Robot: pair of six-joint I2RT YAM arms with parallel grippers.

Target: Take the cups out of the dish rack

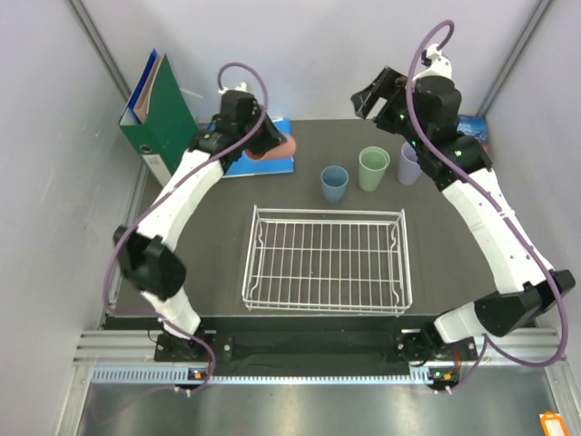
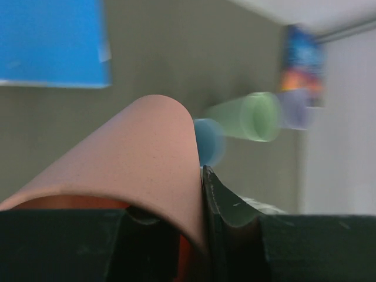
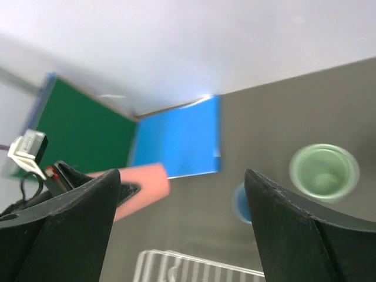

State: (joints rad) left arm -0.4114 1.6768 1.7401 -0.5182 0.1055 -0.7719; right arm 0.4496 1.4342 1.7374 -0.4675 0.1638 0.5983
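Note:
My left gripper [image 1: 268, 145] is shut on the salmon pink cup [image 2: 135, 164], holding it on its side over the far left of the table; the cup also shows in the top view [image 1: 280, 149] and the right wrist view [image 3: 141, 185]. The dusty blue cup [image 1: 334, 183], sage green cup [image 1: 373, 168] and lavender cup [image 1: 409, 163] stand upright in a row behind the white wire dish rack [image 1: 328, 260], which holds no cups. My right gripper [image 1: 374, 98] is open and empty, raised above the far right of the table.
A blue book [image 1: 265, 162] lies flat at the far left, under the held cup. A green binder [image 1: 159, 118] stands against the left wall. A colourful object [image 1: 476, 127] lies at the far right.

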